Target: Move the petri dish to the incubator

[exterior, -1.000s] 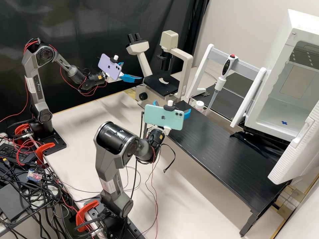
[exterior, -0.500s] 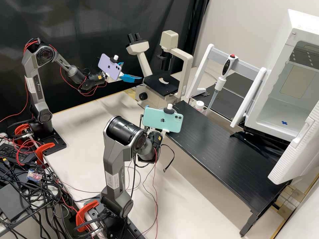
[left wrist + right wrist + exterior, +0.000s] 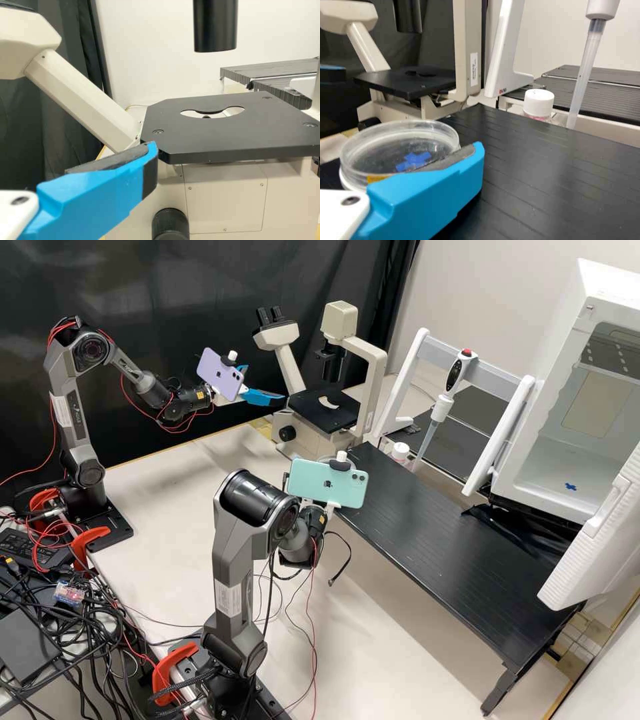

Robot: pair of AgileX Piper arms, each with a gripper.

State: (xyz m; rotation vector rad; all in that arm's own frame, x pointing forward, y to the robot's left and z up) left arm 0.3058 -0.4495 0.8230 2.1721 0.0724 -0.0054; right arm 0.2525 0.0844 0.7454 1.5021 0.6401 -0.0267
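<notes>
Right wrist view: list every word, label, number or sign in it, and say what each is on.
White label on the upright of the microscope: print too small to read.
Small mark on the foot of the white stand: too small to read.
Blue cross-shaped mark, seen through the petri dish: no letters.

Incubator [image 3: 567, 467] cut off by high view's right edge (door [image 3: 593, 540] too)

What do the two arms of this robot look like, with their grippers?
The left arm and right arm are dark grey with black joints, white labels and loose red wires. Their fingers are bright blue with dark pads, on white mounts. The left carries a lilac phone, the right a mint one.
</notes>
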